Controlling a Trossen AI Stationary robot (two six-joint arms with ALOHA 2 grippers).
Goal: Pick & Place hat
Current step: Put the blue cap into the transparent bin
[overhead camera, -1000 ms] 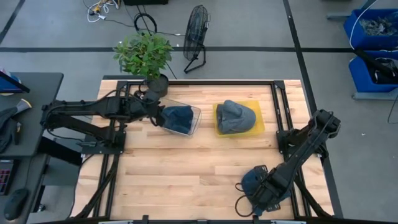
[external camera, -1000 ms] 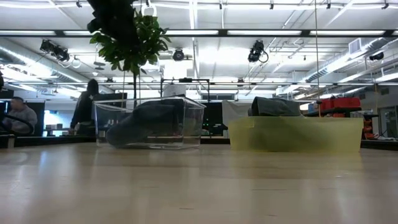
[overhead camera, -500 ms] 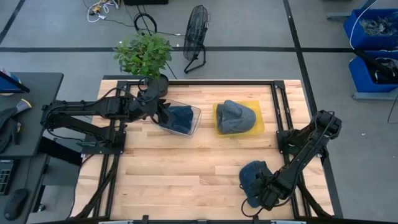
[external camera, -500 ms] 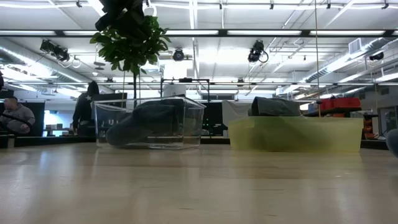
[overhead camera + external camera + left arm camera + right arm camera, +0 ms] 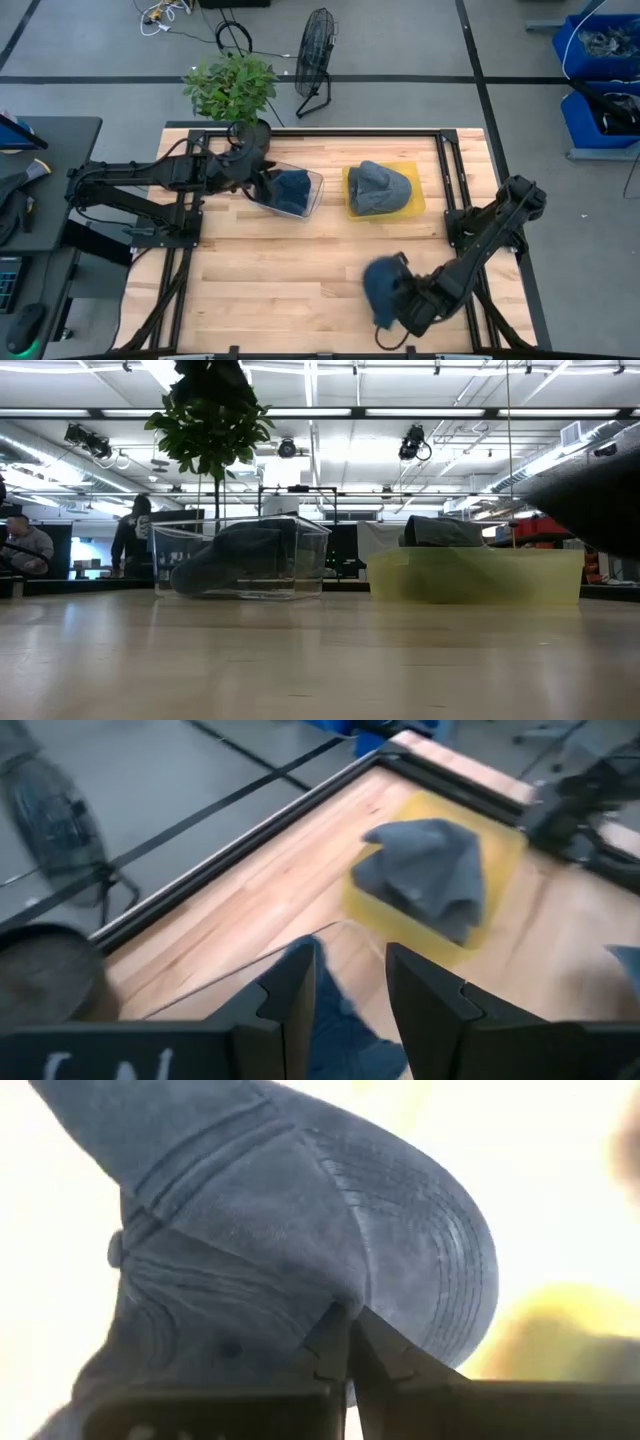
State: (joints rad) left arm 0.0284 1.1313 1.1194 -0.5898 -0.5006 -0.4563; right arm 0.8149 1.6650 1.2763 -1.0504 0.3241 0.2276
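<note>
My right gripper [image 5: 400, 300], near the table's front edge right of centre, is shut on a blue hat [image 5: 382, 288], which fills the right wrist view [image 5: 300, 1230]. A grey hat [image 5: 378, 187] lies in a yellow tray [image 5: 412, 205] at the far middle. Another blue hat [image 5: 290, 187] lies in a clear bin [image 5: 312, 195] left of the tray. My left gripper [image 5: 345, 985] stands open over that bin, and the blue cloth [image 5: 340, 1035] shows between its fingers. My right gripper pinches the blue hat between its two fingers where the stitched brim meets the crown [image 5: 345, 1295]. The fingers come from the table's right, pointing toward its left. The hat stands up in front of the fingers, and its dark shape [image 5: 600, 500] shows above the tabletop in the low view.
A potted plant [image 5: 232, 90] stands at the table's far left corner, close behind the left arm. A floor fan [image 5: 315, 50] stands beyond the far edge. Bare wood [image 5: 290, 270] stretches across the table's middle and near left.
My right gripper has shut on the blue hat and lifted it a little. The hat, which lay flat near the front right, now stands tipped up and is lifted off the wood.
</note>
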